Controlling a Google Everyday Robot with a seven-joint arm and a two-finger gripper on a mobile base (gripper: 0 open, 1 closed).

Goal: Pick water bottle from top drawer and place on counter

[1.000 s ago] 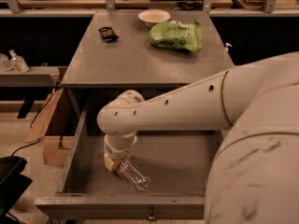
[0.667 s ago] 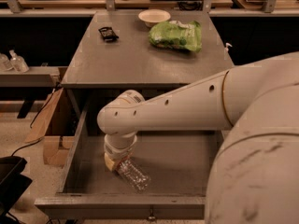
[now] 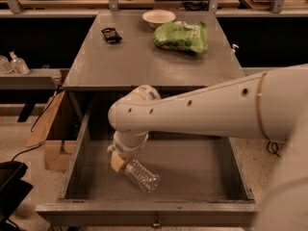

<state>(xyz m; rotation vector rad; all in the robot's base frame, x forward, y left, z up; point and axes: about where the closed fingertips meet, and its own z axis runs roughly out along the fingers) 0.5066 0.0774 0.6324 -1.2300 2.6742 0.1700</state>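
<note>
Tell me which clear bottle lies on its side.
The water bottle in the top drawer, one end at the gripper; the two pump bottles on the side bench stand upright.

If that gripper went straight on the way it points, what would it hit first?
Probably the bottom of the top drawer; the water bottle is already held in the gripper.

Speckled floor [image 3: 14,138] down the left, wooden bench [image 3: 72,1] across the top, dim warm light; claw [image 3: 120,160] sits lower-left of centre.
</note>
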